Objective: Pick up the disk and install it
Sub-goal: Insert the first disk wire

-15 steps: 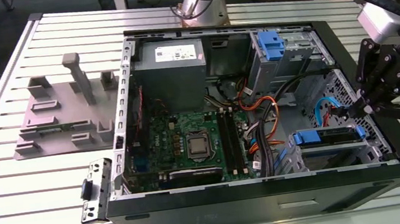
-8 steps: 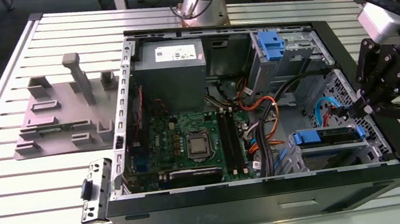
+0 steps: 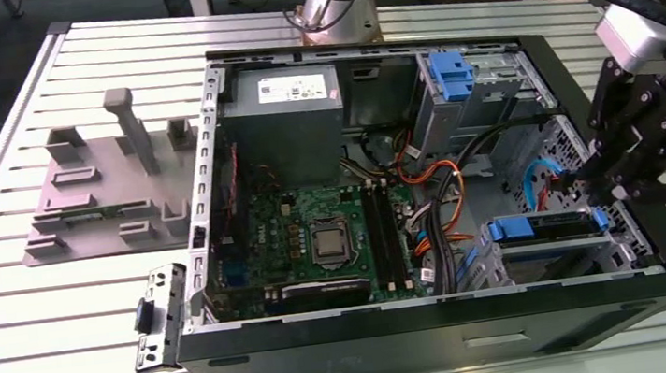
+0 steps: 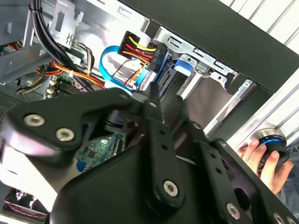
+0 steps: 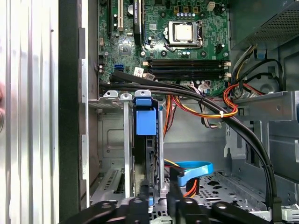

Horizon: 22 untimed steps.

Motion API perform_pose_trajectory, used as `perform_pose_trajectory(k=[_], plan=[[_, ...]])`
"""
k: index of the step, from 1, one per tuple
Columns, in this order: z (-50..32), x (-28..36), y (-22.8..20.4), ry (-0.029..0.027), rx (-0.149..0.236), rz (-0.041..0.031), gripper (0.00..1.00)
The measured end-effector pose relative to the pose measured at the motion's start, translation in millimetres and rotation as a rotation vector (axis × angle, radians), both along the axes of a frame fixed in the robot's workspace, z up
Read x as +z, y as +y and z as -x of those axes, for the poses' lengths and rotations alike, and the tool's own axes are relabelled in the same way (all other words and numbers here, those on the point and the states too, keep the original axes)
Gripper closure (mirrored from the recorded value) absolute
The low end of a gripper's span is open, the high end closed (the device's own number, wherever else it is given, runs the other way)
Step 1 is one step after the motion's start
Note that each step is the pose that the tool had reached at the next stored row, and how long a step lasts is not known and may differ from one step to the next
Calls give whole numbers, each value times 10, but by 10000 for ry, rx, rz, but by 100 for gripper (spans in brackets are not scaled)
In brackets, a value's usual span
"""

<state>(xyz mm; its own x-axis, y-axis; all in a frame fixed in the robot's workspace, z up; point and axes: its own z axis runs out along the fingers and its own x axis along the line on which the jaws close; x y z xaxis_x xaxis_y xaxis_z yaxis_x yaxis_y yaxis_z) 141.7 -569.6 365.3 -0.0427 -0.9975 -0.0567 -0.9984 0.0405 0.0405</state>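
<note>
The disk (image 3: 545, 226), silver with a blue bracket, lies in the drive bay at the near right corner of the open computer case (image 3: 449, 324). My gripper (image 3: 587, 188) hangs over the disk's right end, at the case's right wall. In the first wrist view the disk (image 5: 145, 122) stands edge-on between the bay's rails, and my gripper (image 5: 159, 196) straddles its near end, with a bit of blue bracket between the narrowly spaced fingers. In the second wrist view my gripper (image 4: 166, 98) points into the bay beside the red-yellow power plug (image 4: 140, 49).
A grey stand with posts (image 3: 101, 189) sits at the exterior view's left. Inside the case are the motherboard (image 3: 313, 236), a grey box (image 3: 286, 107), another blue bracket (image 3: 452, 74) and loose cables (image 3: 436, 203). A hand (image 4: 261, 158) rests on a knob outside the case.
</note>
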Motion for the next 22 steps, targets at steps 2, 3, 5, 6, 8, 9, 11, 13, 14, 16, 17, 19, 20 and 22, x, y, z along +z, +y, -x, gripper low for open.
perform_pose_trajectory(k=[2, 3, 5, 6, 8, 9, 11, 13, 14, 16, 17, 19, 20, 22], plan=[[0, 0, 0, 0, 0, 0, 65], [-1, 0, 0, 0, 0, 0, 59], [-1, 0, 0, 0, 0, 0, 53], [-1, 0, 0, 0, 0, 1, 53], [-5, 0, 0, 0, 1, -1, 53], [-11, -2, 0, 0, 2, -2, 53], [-32, -8, -1, 1, 0, -1, 53], [-54, -17, 0, 2, 0, -1, 53], [-62, -24, 0, 3, 0, -1, 53], [-77, -41, 0, 4, 0, 1, 53], [-84, -50, 1, 5, 0, 0, 53], [-102, -62, 9, 7, 0, 1, 53], [-113, -68, 15, 8, 1, 1, 53], [-132, -80, 30, 9, 0, 1, 53]])
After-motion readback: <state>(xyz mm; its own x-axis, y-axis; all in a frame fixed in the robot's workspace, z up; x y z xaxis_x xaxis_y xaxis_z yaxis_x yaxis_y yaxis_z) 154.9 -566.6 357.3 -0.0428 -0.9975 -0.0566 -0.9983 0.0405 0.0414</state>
